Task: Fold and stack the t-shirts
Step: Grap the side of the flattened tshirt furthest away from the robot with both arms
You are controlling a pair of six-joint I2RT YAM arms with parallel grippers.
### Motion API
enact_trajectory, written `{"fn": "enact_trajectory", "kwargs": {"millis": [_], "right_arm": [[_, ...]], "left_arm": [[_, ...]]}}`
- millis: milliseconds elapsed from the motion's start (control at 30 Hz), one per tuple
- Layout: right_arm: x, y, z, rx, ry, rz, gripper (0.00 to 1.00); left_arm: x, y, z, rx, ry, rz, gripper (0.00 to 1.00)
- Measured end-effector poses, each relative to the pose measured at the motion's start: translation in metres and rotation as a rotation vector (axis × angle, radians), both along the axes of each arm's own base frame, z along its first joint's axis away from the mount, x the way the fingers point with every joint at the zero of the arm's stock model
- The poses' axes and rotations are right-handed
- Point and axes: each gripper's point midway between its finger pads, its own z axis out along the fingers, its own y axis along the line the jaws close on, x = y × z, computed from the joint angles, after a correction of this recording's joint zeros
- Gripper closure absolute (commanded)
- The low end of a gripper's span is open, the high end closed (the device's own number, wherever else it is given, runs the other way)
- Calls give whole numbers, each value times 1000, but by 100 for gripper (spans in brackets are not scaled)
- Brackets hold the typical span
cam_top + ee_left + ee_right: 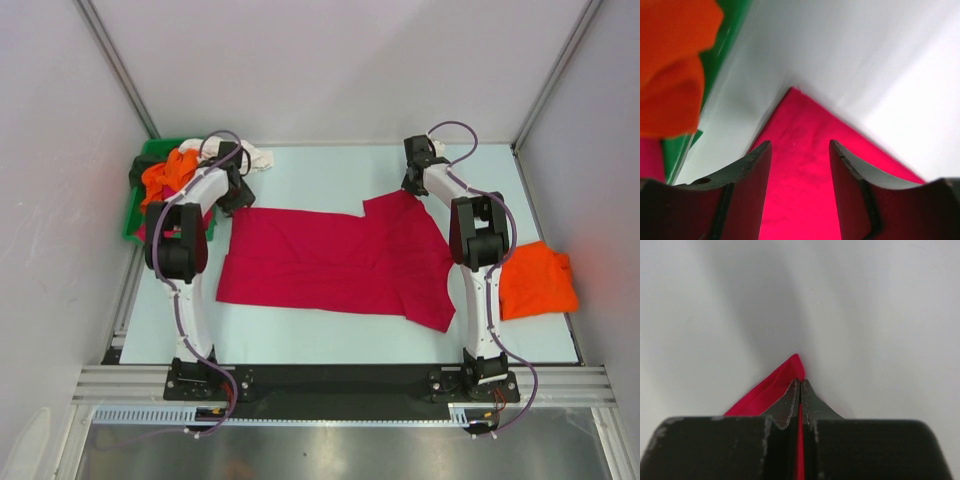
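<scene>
The right hand is clenched on the far right corner of the crimson t-shirt, and a sliver of red cloth is seen pinched between its shut fingers above the pale worktop. The left hand is released, its fingers parted to either side of the far left corner of the same shirt, which is seen lying flat beneath them and not yet gripped. The shirt is spread across the middle of the worktop between the two arms. An orange t-shirt, apparently folded, is laid near the right edge, just beside the right arm, and heaped shirts are seen in the green bin at the far left. The step in hand is judged to be the taking of the far edge for a first fold, and little of the task is judged done. Next, the left corner would need to be pinched low against the worktop, and both corners lifted together and carried evenly toward the near edge, so that the cloth is not dragged askew
</scene>
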Motion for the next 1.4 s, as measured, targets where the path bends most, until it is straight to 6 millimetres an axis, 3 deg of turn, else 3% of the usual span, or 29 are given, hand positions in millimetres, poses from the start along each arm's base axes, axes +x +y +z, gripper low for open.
{"fn": "enact_trajectory", "kwargs": {"millis": [233,533,800,1100,1400], "right_arm": [[0,0,0,0,0,1,100],[0,1,0,3,0,2,100],[0,2,0,7,1,5,100],[0,2,0,7,1,5,100],[-1,2,0,11,-8,2,100]], "left_arm": [[19,1,-2,0,-5,5,47],[16,4,-15,14,46,10,47],[14,8,-21,35,85,19,61],[10,16,-22,39,105,30,98],[9,15,-22,35,103,24,100]]}}
